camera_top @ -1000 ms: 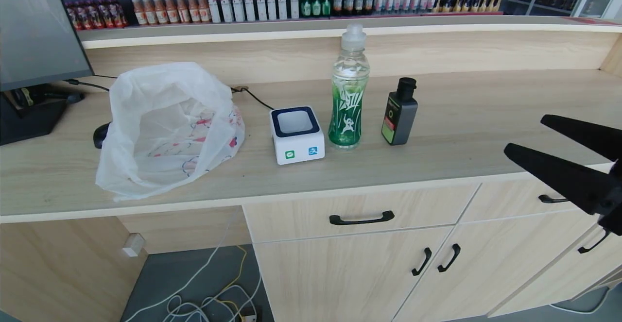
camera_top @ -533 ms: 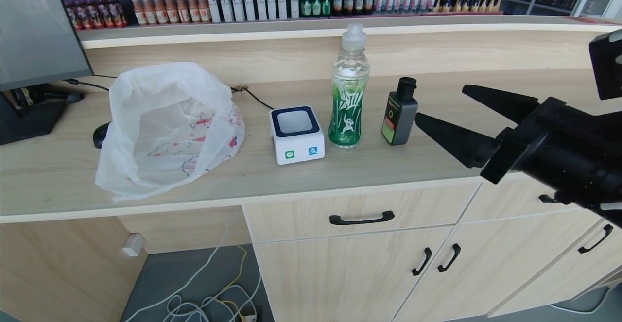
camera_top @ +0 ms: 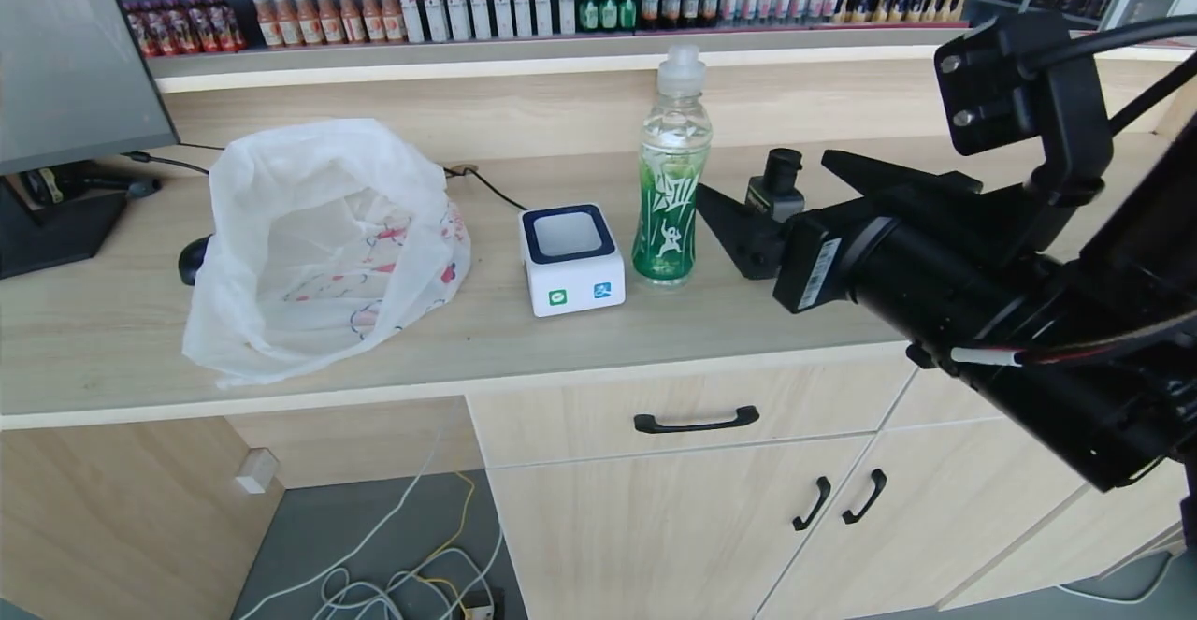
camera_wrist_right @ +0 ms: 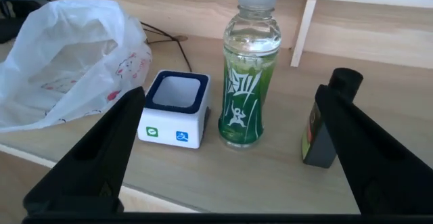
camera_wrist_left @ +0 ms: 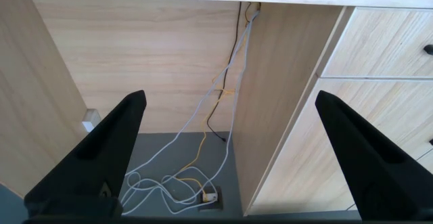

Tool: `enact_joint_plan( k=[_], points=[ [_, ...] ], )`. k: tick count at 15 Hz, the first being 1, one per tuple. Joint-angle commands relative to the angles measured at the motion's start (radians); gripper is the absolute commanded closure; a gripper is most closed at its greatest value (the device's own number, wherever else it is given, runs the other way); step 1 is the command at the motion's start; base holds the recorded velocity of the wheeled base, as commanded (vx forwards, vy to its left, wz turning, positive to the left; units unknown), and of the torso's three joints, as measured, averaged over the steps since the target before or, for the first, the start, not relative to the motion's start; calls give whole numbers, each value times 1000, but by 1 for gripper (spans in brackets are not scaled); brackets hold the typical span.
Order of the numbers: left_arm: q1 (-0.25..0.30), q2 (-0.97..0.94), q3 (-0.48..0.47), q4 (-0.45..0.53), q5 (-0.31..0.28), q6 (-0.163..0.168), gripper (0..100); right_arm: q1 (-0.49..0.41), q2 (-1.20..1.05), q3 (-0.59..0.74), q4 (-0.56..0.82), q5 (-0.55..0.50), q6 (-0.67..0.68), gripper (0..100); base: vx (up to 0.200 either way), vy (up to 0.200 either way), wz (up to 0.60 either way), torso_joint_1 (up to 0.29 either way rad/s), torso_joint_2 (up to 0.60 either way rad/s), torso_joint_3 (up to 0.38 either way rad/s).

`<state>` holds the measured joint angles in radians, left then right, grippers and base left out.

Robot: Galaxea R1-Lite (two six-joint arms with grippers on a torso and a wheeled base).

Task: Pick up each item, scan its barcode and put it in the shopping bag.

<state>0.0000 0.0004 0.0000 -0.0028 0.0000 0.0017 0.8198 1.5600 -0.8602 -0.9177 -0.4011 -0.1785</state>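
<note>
Light-wood cabinet front [camera_wrist_left: 169,55]: left gripper [camera_wrist_left: 230,97] faces it, spread wide, empty. On counter [camera_top: 468,339]: white shopping bag [camera_top: 318,246] mouth agape, scanner [camera_top: 570,260], green bottle [camera_top: 671,171] upright, dark bottle [camera_top: 774,185] upright. Right gripper [camera_top: 765,175] spread wide, empty, close by dark bottle; contact unclear.

Head view: high, stood back, faced forward and down; took in the counter [camera_top: 842,311] and cupboard fronts [camera_top: 692,508].
Right wrist view: near, low over the counter, faced between the right claw [camera_wrist_right: 230,94] tips at green bottle [camera_wrist_right: 249,82], scanner [camera_wrist_right: 174,109] and shopping bag [camera_wrist_right: 67,55]; all shared with head view.
Left wrist view: below counter level, faced past the left claw [camera_wrist_left: 230,99]; floor cables [camera_wrist_left: 176,183] shared with head view.
</note>
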Motion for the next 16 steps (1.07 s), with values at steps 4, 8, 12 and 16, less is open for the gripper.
enact_joint_plan(
  k=[4, 8, 12, 16],
  points=[
    [0, 0, 0, 0, 0, 0, 0, 84, 121, -114, -3, -148, -4, 0, 0, 0, 0, 0, 0, 0],
    [0, 0, 0, 0, 0, 0, 0, 70, 196, -206, -4, -196, -4, 0, 0, 0, 0, 0, 0, 0],
    [0, 0, 0, 0, 0, 0, 0, 59, 287, -273, -67, -196, -1, 0, 0, 0, 0, 0, 0, 0],
    [0, 0, 0, 0, 0, 0, 0, 42, 365, -321, -124, -190, -2, 0, 0, 0, 0, 0, 0, 0]
  ],
)
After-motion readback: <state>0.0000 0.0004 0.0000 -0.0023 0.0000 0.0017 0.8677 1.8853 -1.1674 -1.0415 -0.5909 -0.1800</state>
